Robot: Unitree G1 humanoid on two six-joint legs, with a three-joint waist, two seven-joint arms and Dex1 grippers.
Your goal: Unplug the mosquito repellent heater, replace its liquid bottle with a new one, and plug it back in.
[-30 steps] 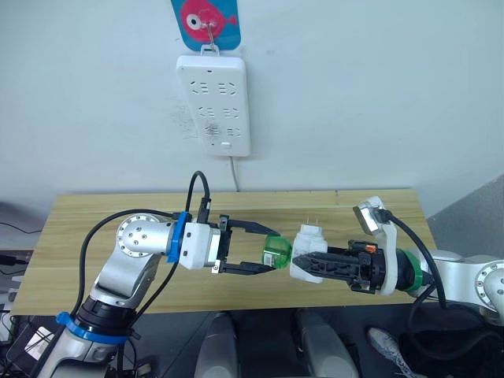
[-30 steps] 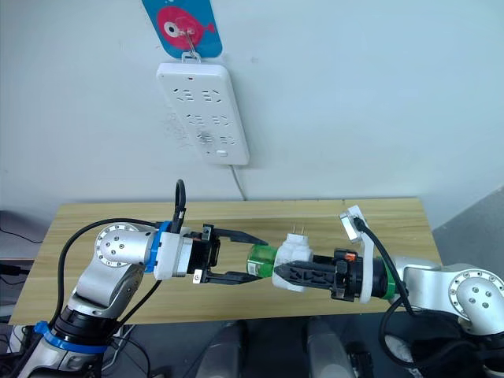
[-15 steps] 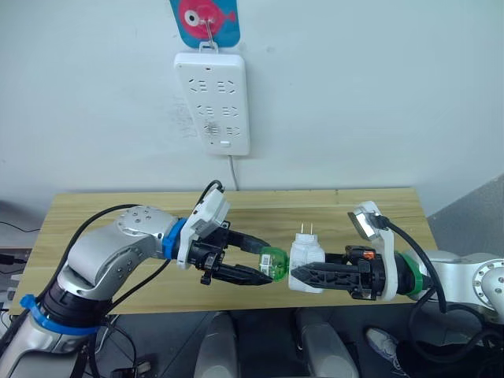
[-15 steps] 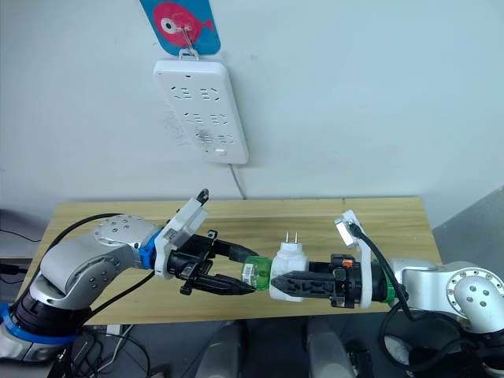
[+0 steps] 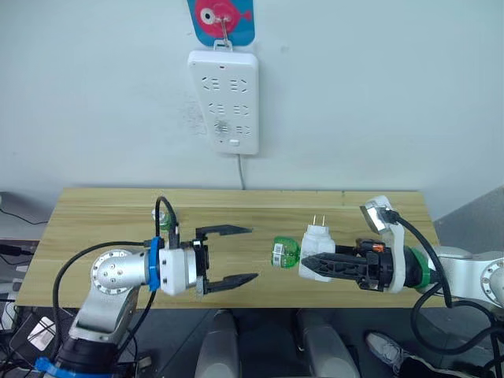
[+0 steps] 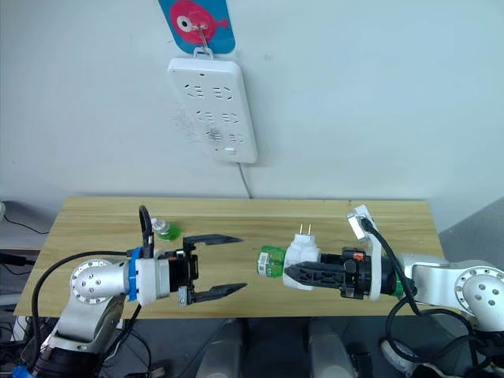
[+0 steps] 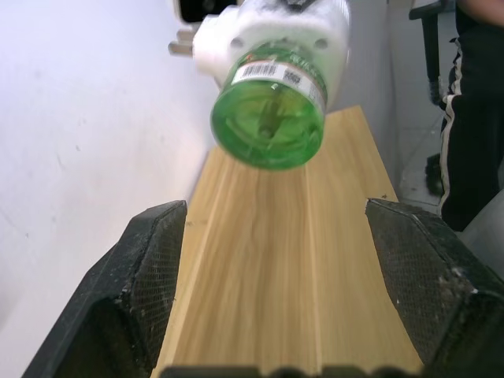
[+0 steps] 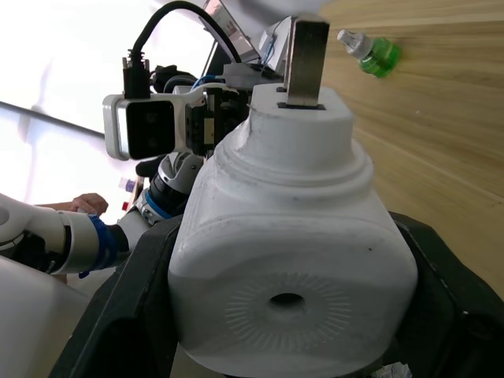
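Wooden counter [image 5: 102, 213] against white wall. White power strip [image 5: 224, 100] hung on wall, cord below. Blue-pink fish hanger [image 5: 223, 17] above strip.

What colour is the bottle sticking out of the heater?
Translucent green bottle, with a barcode label; clearest in the left wrist view.

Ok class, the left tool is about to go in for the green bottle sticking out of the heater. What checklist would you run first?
1. Rounded white plastic plug-in heater unplugged from the long white wall power strip: ok.
2. Right tool clamped on the heater: ok.
3. Left tool open, clear of the round translucent green bottle in the heater: ok.
4. That bottle lined up between the left tool's fingers, going by the left wrist view: ok.
5. Bottle loosened in the heater: cannot tell.
6. Spare green bottle with whitish cap lying on the wooden table near the left arm: ok.
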